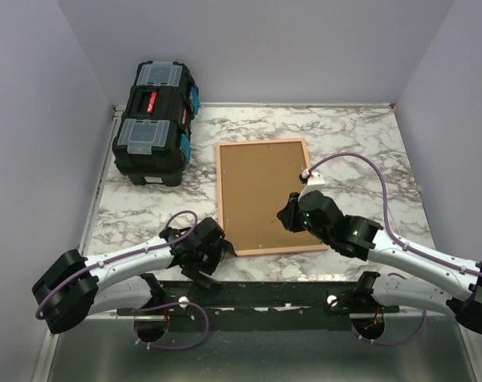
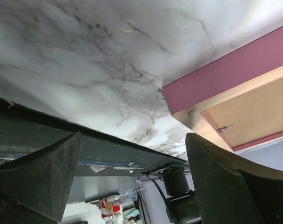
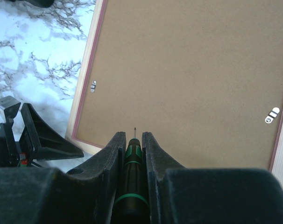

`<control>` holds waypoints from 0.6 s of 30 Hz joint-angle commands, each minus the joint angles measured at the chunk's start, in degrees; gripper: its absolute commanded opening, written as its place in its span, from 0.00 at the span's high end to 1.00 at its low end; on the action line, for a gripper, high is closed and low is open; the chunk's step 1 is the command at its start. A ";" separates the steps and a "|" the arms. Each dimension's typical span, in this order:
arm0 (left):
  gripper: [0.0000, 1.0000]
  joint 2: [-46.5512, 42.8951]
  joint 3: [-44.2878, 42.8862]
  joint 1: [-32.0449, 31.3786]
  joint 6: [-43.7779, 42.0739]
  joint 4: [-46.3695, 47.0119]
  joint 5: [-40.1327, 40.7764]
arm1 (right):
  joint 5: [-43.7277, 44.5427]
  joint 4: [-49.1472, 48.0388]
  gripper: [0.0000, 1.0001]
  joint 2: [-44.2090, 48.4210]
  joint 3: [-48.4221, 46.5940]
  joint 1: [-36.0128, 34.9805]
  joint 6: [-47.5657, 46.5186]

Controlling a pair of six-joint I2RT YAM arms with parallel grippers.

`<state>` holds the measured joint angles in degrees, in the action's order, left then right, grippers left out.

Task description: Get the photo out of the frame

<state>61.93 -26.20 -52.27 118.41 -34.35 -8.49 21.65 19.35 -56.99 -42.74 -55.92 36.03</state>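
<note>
The frame (image 1: 261, 195) lies back side up in the middle of the marble table, its pink rim around a cork-brown back (image 3: 188, 70). The photo is hidden under that back. My right gripper (image 1: 293, 215) hovers over the frame's near right part. In the right wrist view the right gripper (image 3: 133, 135) is shut on a black-and-green screwdriver (image 3: 132, 158), tip pointing over the brown back. My left gripper (image 1: 213, 255) stands open just off the frame's near left corner. In the left wrist view the left gripper (image 2: 134, 140) has nothing between its fingers, with the frame's pink edge (image 2: 225, 70) to its right.
A black toolbox (image 1: 155, 123) with blue latches stands at the back left. Small metal tabs (image 3: 93, 86) (image 3: 272, 115) sit along the frame's inner edges. The table's dark near edge (image 2: 109, 149) runs under the left gripper. Walls enclose the left, back and right sides.
</note>
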 commanded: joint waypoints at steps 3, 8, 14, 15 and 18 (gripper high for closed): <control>0.04 4.09 -2.98 0.80 5.15 3.36 3.62 | 1.55 -1.00 0.99 1.11 1.28 -0.27 -1.31; 0.05 8.90 -7.60 1.96 3.45 1.43 4.02 | 2.35 0.18 0.99 3.83 2.26 -0.20 -1.13; 0.16 15.12 -10.50 2.79 3.92 1.22 2.05 | 3.54 2.10 0.99 5.85 2.44 -0.26 -1.39; 0.19 16.34 -10.72 2.79 3.80 1.35 1.33 | 3.69 2.35 0.99 6.21 2.49 -0.26 -1.45; 0.31 18.46 -10.96 2.74 3.05 1.74 0.30 | 3.98 2.62 0.99 7.06 2.84 -0.22 -1.46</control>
<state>77.76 -36.07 -49.60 119.26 -31.73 -6.68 23.22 20.18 -51.35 -40.86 -55.92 35.29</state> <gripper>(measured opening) 0.781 0.228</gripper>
